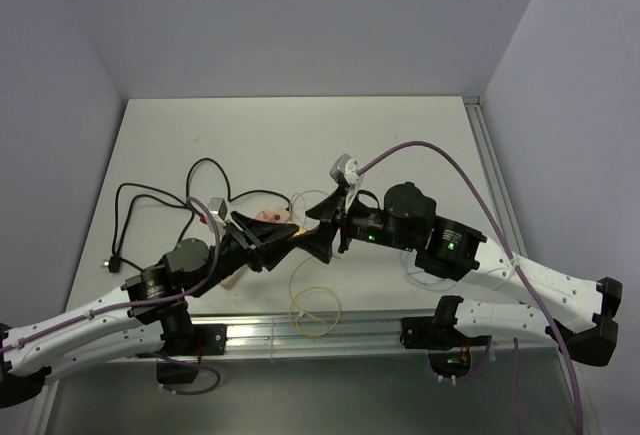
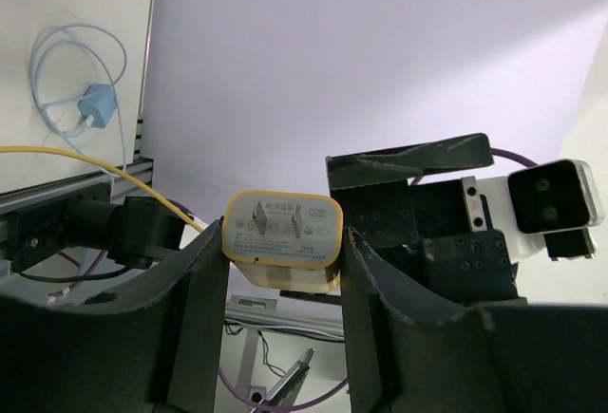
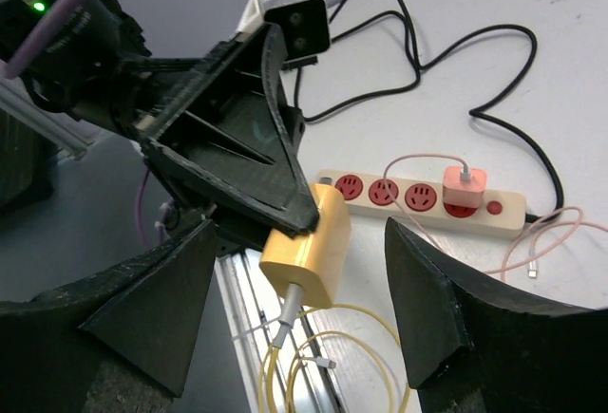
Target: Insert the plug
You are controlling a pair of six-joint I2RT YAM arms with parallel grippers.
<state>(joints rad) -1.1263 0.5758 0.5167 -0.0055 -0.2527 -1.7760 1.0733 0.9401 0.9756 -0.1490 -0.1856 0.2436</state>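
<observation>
The plug (image 2: 282, 237) is a yellow charger block with two metal prongs, and a yellow cable (image 3: 313, 366) hangs from its rear. My left gripper (image 2: 282, 275) is shut on the plug, holding it above the middle of the table. In the right wrist view the plug (image 3: 306, 252) hangs between the wide-apart fingers of my right gripper (image 3: 299, 290), which is open, with a gap on both sides. Beyond it lies a cream power strip (image 3: 418, 199) with red sockets. A pink charger (image 3: 463, 188) sits in one of the sockets. From above, both grippers (image 1: 300, 227) meet over the strip and hide most of it.
A black cable (image 1: 150, 200) loops over the left of the table. Yellow cable coils (image 1: 315, 305) lie near the metal rail (image 1: 330, 333) at the front edge. A blue charger (image 2: 98, 104) with a pale cable shows in the left wrist view.
</observation>
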